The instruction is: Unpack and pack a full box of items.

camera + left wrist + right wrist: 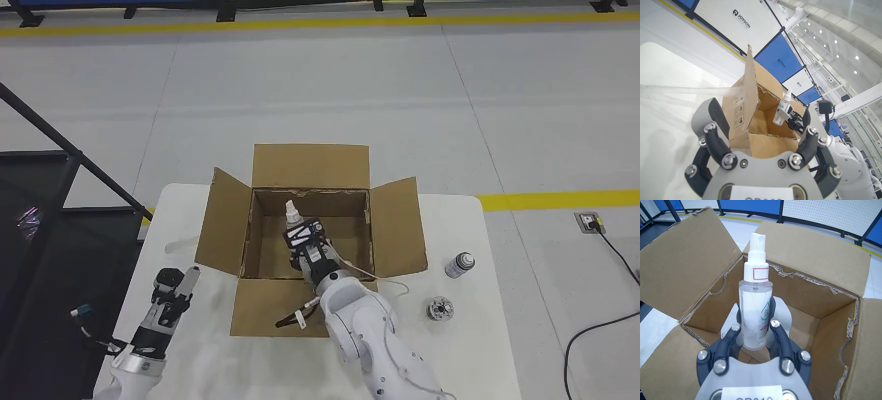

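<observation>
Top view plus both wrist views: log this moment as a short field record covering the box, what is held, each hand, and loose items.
box: open, four flaps folded out, on the table
bottle: clear spray bottle with a white nozzle, at the box opening
right hand: shut on the bottle's lower body
left hand: open, holding nothing, beside the box over the table
loose items: small container and round item, on the table by the box's other side flap, apart from each other
</observation>
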